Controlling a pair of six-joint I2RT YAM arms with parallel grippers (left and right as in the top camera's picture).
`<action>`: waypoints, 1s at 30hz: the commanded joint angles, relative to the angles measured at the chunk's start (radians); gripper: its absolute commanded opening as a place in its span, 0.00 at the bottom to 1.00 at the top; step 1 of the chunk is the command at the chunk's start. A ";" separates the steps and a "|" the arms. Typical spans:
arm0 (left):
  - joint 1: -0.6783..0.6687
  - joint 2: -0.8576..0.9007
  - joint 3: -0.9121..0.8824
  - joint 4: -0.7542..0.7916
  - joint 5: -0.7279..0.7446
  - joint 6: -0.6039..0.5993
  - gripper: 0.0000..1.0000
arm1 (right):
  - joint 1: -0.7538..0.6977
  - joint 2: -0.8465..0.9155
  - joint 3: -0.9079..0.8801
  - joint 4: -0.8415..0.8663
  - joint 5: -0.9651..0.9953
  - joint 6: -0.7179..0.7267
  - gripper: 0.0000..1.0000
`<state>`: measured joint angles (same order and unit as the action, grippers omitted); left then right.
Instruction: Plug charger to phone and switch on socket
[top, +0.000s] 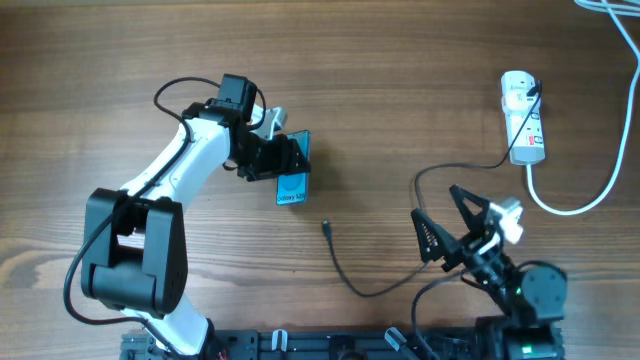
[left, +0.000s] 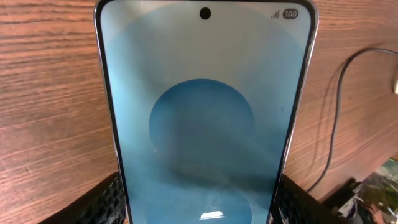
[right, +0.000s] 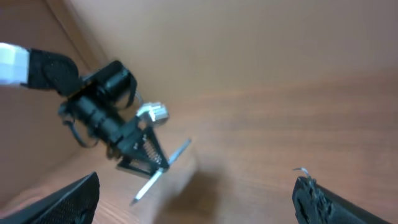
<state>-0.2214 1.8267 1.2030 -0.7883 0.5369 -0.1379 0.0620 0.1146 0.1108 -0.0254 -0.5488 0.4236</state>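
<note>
Two steps appear undone on the brown wooden table (top: 400, 80): plugging in and switching on. The short white power strip (top: 523, 120) lies well beyond the right claw (top: 452, 222), which stands wide and empty. The left claw (top: 288, 160) grips a small rectangular teal-screened smartphone (left: 199, 124), tilted. Between the claws, the thin black charger cable (top: 345, 275) ends in a small plug tip (top: 326, 226), lying free. Judged next: the right claw moves to the phone and takes hold of it.

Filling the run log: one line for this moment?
left gripper: gripping phone | right gripper: open, empty | charger: tip on table | socket: untouched
</note>
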 joint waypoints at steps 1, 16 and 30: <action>0.007 -0.014 -0.001 0.006 0.077 0.026 0.61 | -0.003 0.230 0.296 -0.150 -0.062 -0.016 1.00; 0.006 -0.014 -0.001 0.068 0.117 -0.029 0.61 | 0.338 1.300 0.896 -0.549 -0.120 0.011 0.77; 0.006 -0.014 -0.002 0.066 0.117 -0.030 0.62 | 0.539 1.662 0.896 -0.113 -0.008 0.130 0.27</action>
<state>-0.2214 1.8267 1.2011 -0.7242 0.6270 -0.1802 0.6022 1.7653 0.9958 -0.1509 -0.5697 0.5400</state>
